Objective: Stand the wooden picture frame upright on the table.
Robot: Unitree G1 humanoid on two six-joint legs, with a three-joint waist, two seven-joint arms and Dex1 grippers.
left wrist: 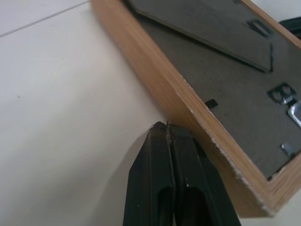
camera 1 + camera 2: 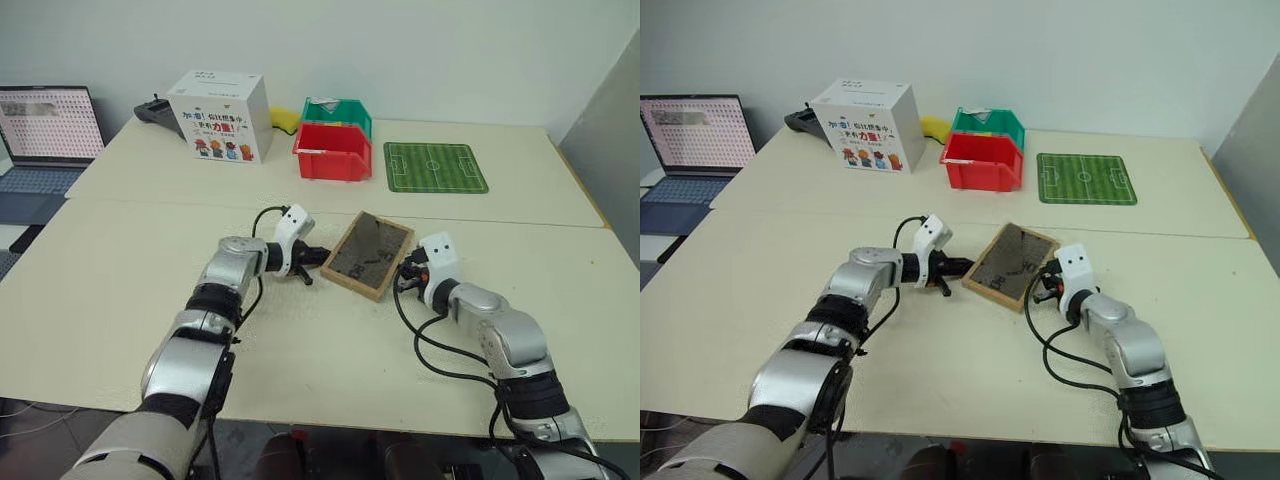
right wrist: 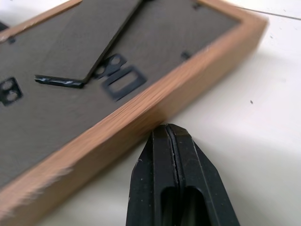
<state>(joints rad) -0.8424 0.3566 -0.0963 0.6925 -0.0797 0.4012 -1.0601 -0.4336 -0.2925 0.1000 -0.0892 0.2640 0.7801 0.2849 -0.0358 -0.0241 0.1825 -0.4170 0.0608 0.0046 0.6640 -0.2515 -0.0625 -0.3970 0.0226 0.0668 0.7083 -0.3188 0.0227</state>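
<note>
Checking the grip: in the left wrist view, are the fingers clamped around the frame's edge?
No: the left gripper is shut with its tips against the side of the frame, nothing between them.

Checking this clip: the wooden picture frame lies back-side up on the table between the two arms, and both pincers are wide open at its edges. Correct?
Not quite. The wooden picture frame does lie back-side up on the table between the arms, but both pincers are shut. The left wrist view shows the left pincer closed at the frame's wooden edge, and the right wrist view shows the right pincer closed at the opposite edge.
</note>
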